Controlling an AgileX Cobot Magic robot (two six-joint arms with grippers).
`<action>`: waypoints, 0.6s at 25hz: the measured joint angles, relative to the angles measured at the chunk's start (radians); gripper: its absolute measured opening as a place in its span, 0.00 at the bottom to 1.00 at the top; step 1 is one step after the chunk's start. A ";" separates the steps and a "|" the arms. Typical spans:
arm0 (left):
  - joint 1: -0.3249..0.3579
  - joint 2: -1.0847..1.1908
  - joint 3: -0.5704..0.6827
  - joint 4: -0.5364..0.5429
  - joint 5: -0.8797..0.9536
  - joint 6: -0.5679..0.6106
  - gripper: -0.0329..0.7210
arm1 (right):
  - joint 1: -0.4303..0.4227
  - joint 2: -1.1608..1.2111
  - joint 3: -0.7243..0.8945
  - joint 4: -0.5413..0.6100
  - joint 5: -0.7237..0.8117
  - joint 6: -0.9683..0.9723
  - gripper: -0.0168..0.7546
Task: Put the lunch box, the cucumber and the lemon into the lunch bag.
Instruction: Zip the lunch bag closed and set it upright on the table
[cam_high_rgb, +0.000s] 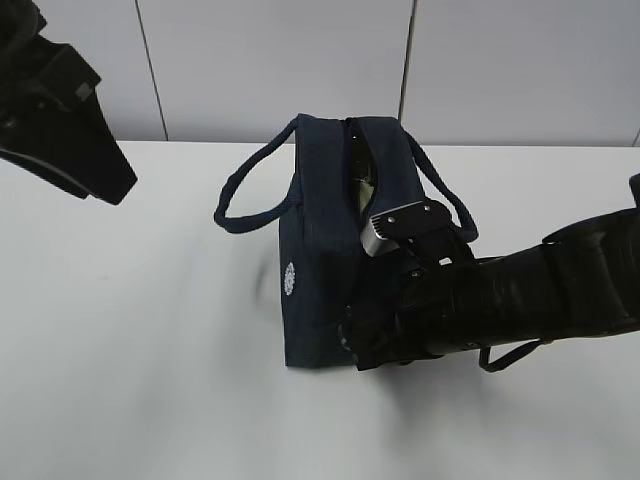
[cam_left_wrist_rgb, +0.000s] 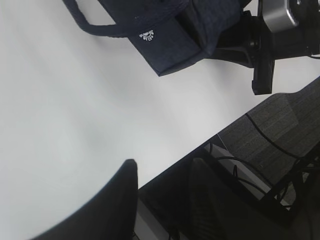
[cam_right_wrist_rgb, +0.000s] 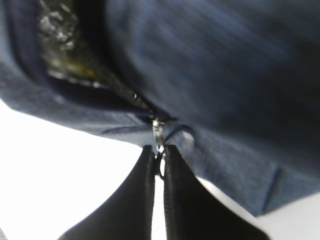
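Note:
The dark navy lunch bag (cam_high_rgb: 310, 250) stands on the white table, its top zipper slit (cam_high_rgb: 357, 170) partly open. My right gripper (cam_right_wrist_rgb: 159, 150) is at the bag's near end, shut on the metal ring pull (cam_right_wrist_rgb: 161, 142) of the zipper. In the exterior view the right arm (cam_high_rgb: 520, 290) reaches in from the right and covers that end. Through the opening I see shiny lining with a yellowish-green patch (cam_right_wrist_rgb: 65, 45). The lunch box, cucumber and lemon are hidden. My left gripper (cam_left_wrist_rgb: 165, 167) hangs high at the left, open and holding nothing.
Two loop handles (cam_high_rgb: 245, 195) hang off the bag's sides. A round white logo (cam_high_rgb: 291, 277) marks the left side panel. The table's front edge (cam_left_wrist_rgb: 200, 145) runs close below the left gripper, with cables and dark floor beyond it. Bare white tabletop (cam_high_rgb: 130, 350) lies left of the bag.

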 joint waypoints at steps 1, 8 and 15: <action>0.000 0.000 0.000 0.000 0.000 0.000 0.36 | 0.000 0.000 0.000 0.000 0.000 0.000 0.02; 0.000 0.000 0.000 0.000 0.000 0.000 0.36 | 0.000 0.000 0.000 0.002 0.000 0.012 0.02; 0.000 0.000 0.000 0.000 0.000 0.000 0.36 | 0.000 -0.002 0.000 0.002 0.024 0.015 0.02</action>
